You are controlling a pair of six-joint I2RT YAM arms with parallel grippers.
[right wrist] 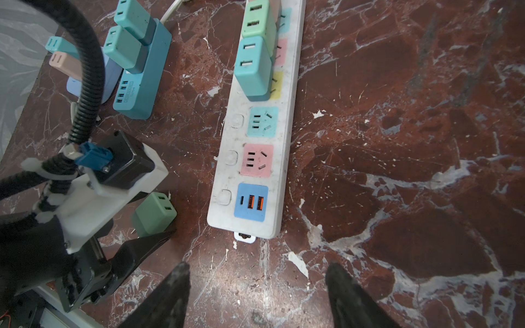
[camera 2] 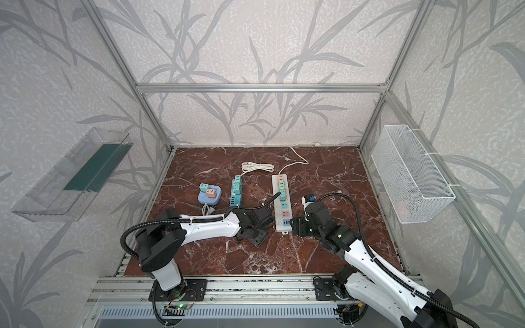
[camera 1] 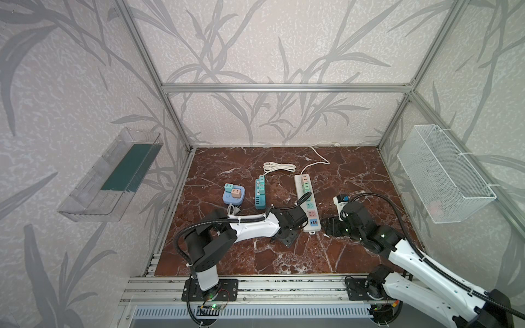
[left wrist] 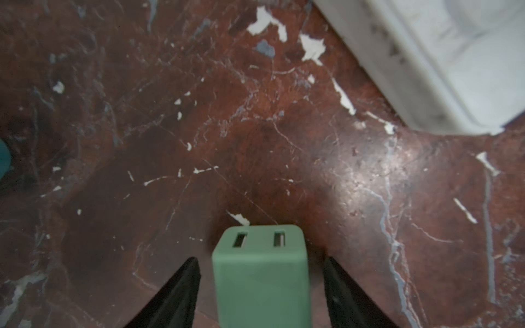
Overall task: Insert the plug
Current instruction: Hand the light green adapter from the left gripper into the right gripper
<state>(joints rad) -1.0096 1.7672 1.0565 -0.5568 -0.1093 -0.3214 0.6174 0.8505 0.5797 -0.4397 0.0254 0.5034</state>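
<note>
Left gripper (left wrist: 260, 259) straddles the green plug (right wrist: 154, 217) with a sliver of gap on either side — jaws not yet clamped — where it rests on the marble table (right wrist: 397, 142), just beside the near end of the white power strip (right wrist: 287, 113). Right gripper (right wrist: 257, 272) hovers wide and empty off that end, seemingly placed to steady the strip, with free sockets (right wrist: 262, 121) close by.

- Mint-green rounded plastic cube plug (right wrist: 154, 217): two slots in one face. It sits on the red-brown marble tabletop (right wrist: 397, 142), just left of the strip's near end and not touching it.
- Long white plastic power strip (right wrist: 281, 170): lies flat mid-table, running front to back. Its blue USB, pink and teal sockets are free; the farther ones hold cube plugs.
</note>
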